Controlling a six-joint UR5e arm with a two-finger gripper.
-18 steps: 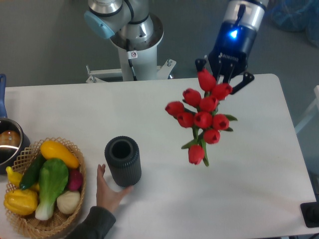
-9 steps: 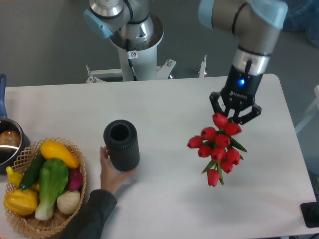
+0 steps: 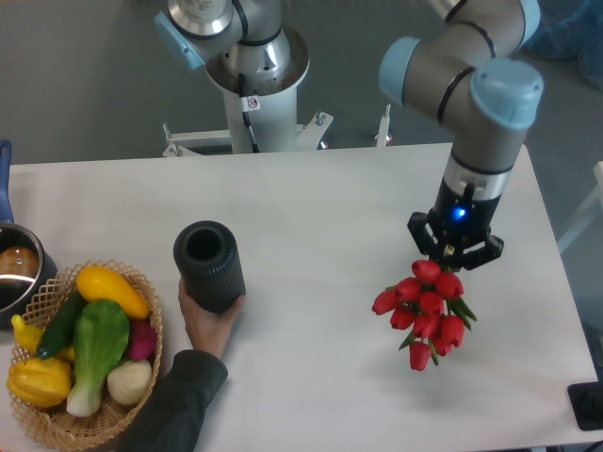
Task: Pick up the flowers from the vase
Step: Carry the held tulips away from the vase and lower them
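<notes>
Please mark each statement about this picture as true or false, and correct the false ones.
1. The flowers are standing inside the vase. False: they hang from the gripper, far to the right of the vase.
2. A person's hand is holding the vase. True.
3. The vase is empty. True: its dark opening shows no stems.
4. The wicker basket holds only a single yellow vegetable. False: it holds several, yellow, green, white and dark red.
5. The gripper is open and holds nothing. False: its fingers are shut on the bunch of flowers.
</notes>
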